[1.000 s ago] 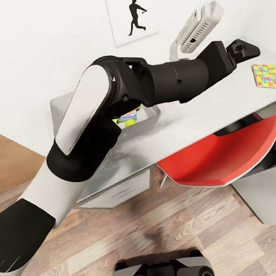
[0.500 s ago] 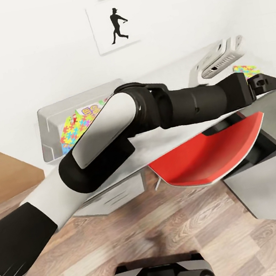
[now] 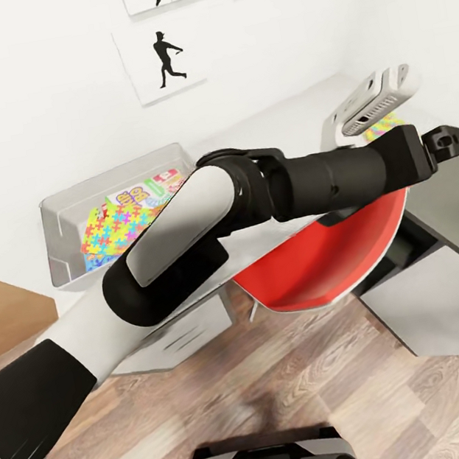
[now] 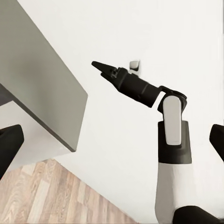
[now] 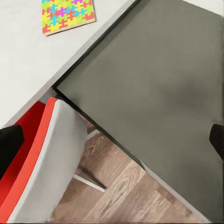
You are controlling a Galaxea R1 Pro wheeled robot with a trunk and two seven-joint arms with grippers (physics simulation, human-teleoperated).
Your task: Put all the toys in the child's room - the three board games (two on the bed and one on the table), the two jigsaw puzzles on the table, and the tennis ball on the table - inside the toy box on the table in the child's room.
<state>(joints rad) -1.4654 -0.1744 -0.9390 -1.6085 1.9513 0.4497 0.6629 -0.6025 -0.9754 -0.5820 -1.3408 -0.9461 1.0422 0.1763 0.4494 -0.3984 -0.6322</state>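
Note:
The toy box (image 3: 61,239), a pale grey bin, stands on the table (image 3: 280,128) at the left. In it lie one jigsaw puzzle (image 3: 114,230) and printed board games (image 3: 145,191). The other jigsaw puzzle (image 5: 67,14) lies flat on the table top (image 5: 28,70), and its edge (image 3: 386,127) peeks out behind a white device. One of my arms stretches across the head view, its gripper (image 3: 453,140) over the chair and side table, holding nothing. My right gripper (image 5: 113,142) is open and empty above the chair. My left gripper (image 4: 113,142) is open, facing the wall. The tennis ball and bed are out of view.
A red chair (image 3: 317,260) is tucked under the table, beside the lower dark grey side table (image 3: 456,199). A white slatted device (image 3: 375,97) stands on the table's right end. White drawers (image 3: 180,335) sit under the toy box. Wood floor lies in front.
The camera has swung, shifting the wall pictures and toy box left and down. The outstretched arm has sunk from over the table top toward the chair, uncovering the toy box's contents.

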